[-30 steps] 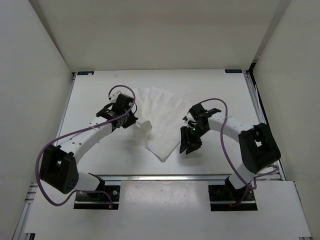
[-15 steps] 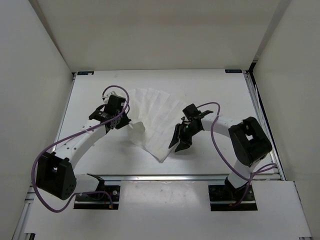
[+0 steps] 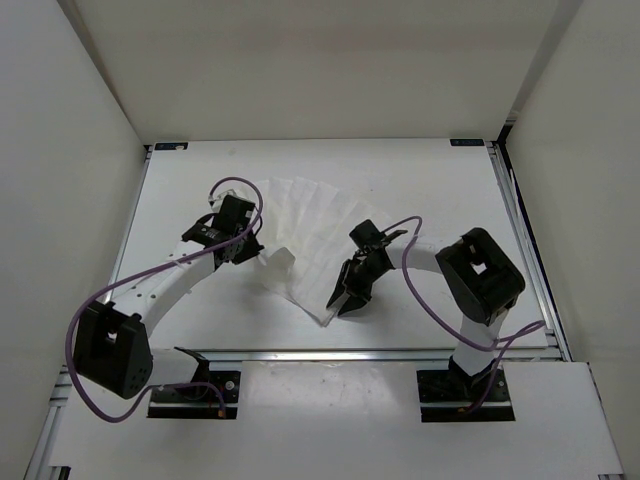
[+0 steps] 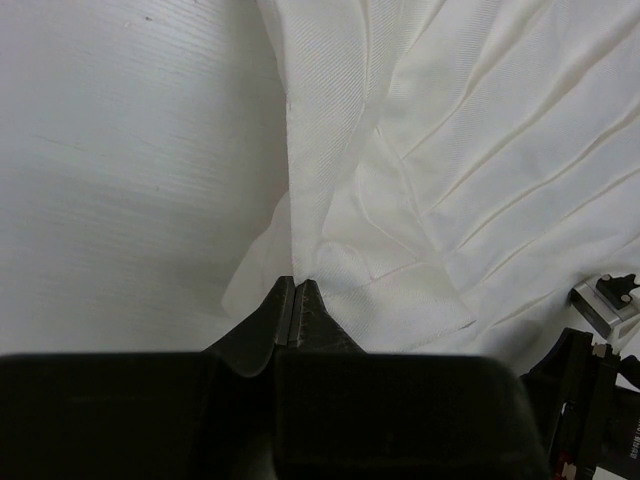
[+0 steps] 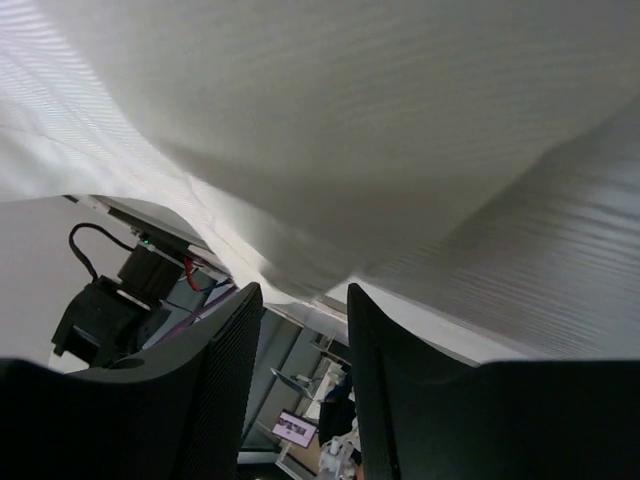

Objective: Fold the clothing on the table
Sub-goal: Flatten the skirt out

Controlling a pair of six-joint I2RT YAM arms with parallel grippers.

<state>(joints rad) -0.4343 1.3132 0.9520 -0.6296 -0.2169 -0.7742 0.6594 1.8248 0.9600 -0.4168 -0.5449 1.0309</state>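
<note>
The clothing point(image 3: 310, 225) lies fanned out in white pleats on the table point(image 3: 440, 190). My left gripper point(image 3: 256, 252) is at its left edge, shut on a pinch of fabric that stands up in a small raised fold point(image 3: 279, 263). In the left wrist view the left gripper's point(image 4: 297, 296) jaws meet at the clothing's point(image 4: 480, 150) edge. My right gripper point(image 3: 343, 305) is open at the clothing's near right corner. In the right wrist view the right gripper point(image 5: 302, 292) has the clothing's point(image 5: 250, 150) edge just past its tips and nothing clamped between them.
A metal rail point(image 3: 350, 352) runs along the table's front edge, and white walls close in the other three sides. Purple cables loop over both arms point(image 3: 235, 185). Part of the right arm's dark body point(image 4: 590, 400) shows low right in the left wrist view.
My right gripper has moved left, from beside the clothing to its near right corner, its elbow swinging in. My left gripper drifted slightly left and nearer, carrying the raised fold.
</note>
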